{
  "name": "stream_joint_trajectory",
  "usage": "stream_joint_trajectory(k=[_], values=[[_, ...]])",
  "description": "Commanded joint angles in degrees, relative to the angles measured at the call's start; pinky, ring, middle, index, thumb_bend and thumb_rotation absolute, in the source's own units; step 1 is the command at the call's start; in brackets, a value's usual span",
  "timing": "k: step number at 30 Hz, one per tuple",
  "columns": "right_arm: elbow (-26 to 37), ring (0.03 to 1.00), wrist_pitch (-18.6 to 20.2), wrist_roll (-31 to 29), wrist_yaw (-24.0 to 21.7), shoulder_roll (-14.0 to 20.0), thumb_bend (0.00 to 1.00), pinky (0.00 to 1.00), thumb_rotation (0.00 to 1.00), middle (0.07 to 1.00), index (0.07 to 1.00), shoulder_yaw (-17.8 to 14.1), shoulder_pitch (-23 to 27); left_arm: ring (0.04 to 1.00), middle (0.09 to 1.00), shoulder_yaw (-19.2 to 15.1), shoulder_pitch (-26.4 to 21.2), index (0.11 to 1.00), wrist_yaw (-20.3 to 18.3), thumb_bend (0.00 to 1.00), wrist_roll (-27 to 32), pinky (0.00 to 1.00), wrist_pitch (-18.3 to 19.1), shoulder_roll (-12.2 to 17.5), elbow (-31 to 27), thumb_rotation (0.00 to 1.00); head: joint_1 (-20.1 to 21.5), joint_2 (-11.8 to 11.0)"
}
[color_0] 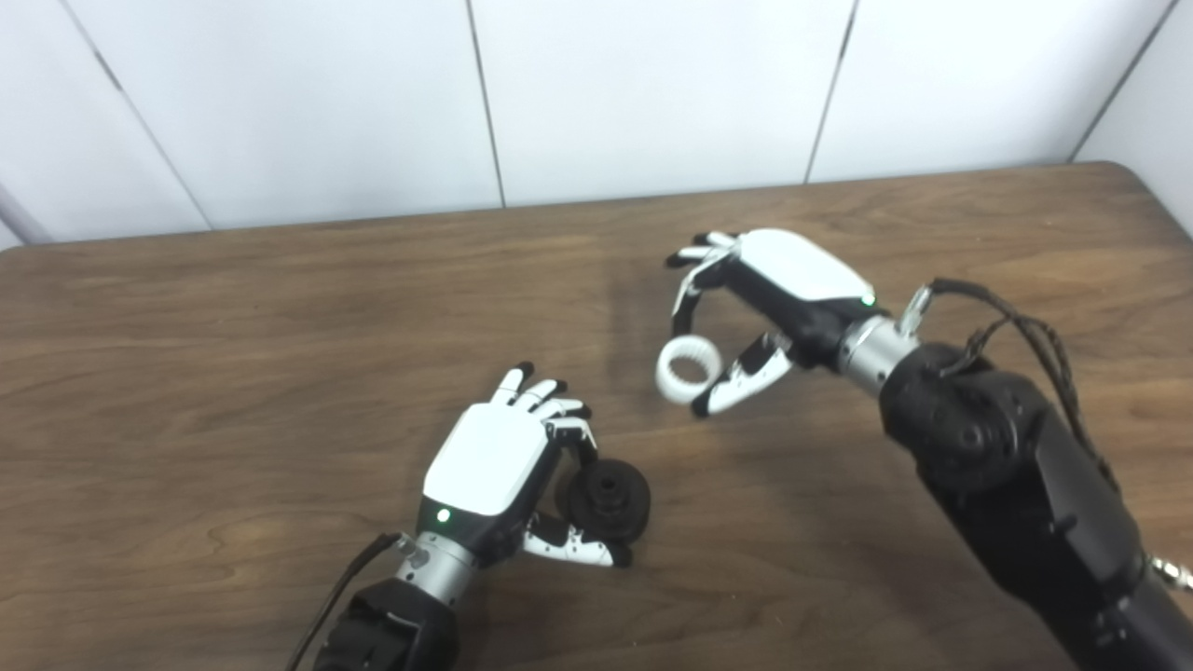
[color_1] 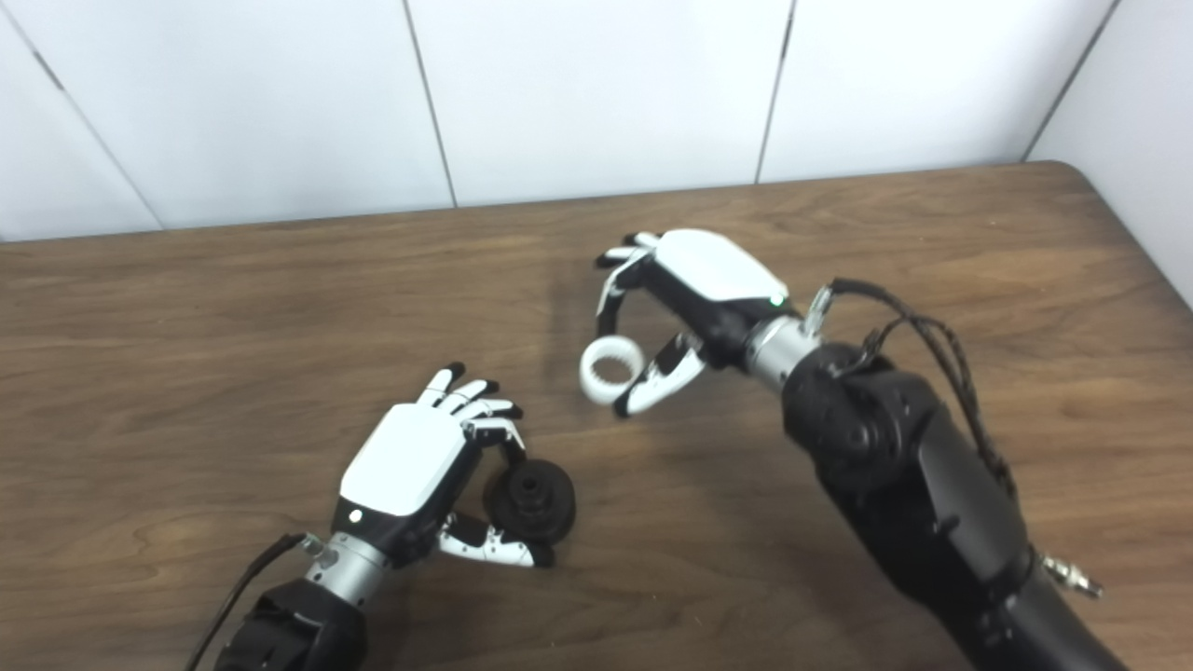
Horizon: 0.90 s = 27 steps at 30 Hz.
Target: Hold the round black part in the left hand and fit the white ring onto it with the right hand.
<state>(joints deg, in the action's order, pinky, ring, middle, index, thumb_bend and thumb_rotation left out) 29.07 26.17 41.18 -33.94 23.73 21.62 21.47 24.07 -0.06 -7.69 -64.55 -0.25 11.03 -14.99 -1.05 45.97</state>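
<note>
The round black part (color_0: 608, 499) with a raised hub is pinched between the thumb and a finger of my left hand (color_0: 508, 466), low in the middle of the table. Up and to the right, the white ring (color_0: 688, 369), toothed on its inner face, is held between a fingertip and the thumb of my right hand (color_0: 760, 308). The ring hangs a short way above and to the right of the black part, apart from it. In the right eye view the ring (color_1: 611, 368) and the black part (color_1: 531, 500) show the same gap.
The brown wooden table (color_0: 233, 354) runs across the whole view, with a white panelled wall (color_0: 596, 93) behind its far edge. The table's rounded far right corner (color_0: 1118, 172) is visible. A black cable loops off the right forearm (color_0: 1016, 466).
</note>
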Motion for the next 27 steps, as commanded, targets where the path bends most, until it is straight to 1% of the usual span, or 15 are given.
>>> stream_joint_trajectory(k=[1,4,9,13,18,27], values=[[2.8,0.976,-0.1,0.8,-1.1,-0.2,0.52,1.0,0.14,0.887,0.484,-0.3,1.1,0.898,0.791,0.2,-0.3,0.484,0.3,0.53,-1.3,1.0,0.3,-0.1,-1.0,0.06,-0.2,0.2],[4.7,0.987,0.4,1.5,-3.3,-1.4,0.52,1.0,0.13,0.889,0.484,0.1,0.6,0.901,0.793,0.1,-0.3,0.483,0.1,0.53,-1.3,1.0,0.5,-0.4,-1.2,0.06,-0.3,0.5],[7.0,0.999,0.7,2.7,-6.7,-3.9,0.52,1.0,0.13,0.891,0.484,-0.3,-0.4,0.902,0.793,0.1,-0.4,0.483,-0.3,0.53,-1.2,1.0,0.9,-0.7,-1.4,0.06,-1.2,0.9],[8.3,1.0,0.5,3.5,-8.5,-5.1,0.52,1.0,0.13,0.888,0.483,-0.4,-0.9,0.905,0.795,0.1,-0.4,0.483,-0.5,0.53,-1.3,1.0,1.1,-0.8,-1.5,0.06,-1.3,1.0],[8.8,1.0,0.0,3.5,-9.7,-5.2,0.52,1.0,0.13,0.889,0.484,-0.3,-1.5,0.902,0.793,0.2,-0.6,0.484,-0.1,0.53,-1.6,1.0,1.2,-0.8,-1.3,0.06,-1.5,1.2],[8.3,1.0,-0.3,3.9,-10.1,-5.5,0.52,1.0,0.13,0.887,0.484,0.3,-2.5,0.904,0.794,0.1,-0.6,0.484,-0.5,0.52,-1.2,1.0,1.4,-0.7,-1.7,0.06,-1.5,1.6]])
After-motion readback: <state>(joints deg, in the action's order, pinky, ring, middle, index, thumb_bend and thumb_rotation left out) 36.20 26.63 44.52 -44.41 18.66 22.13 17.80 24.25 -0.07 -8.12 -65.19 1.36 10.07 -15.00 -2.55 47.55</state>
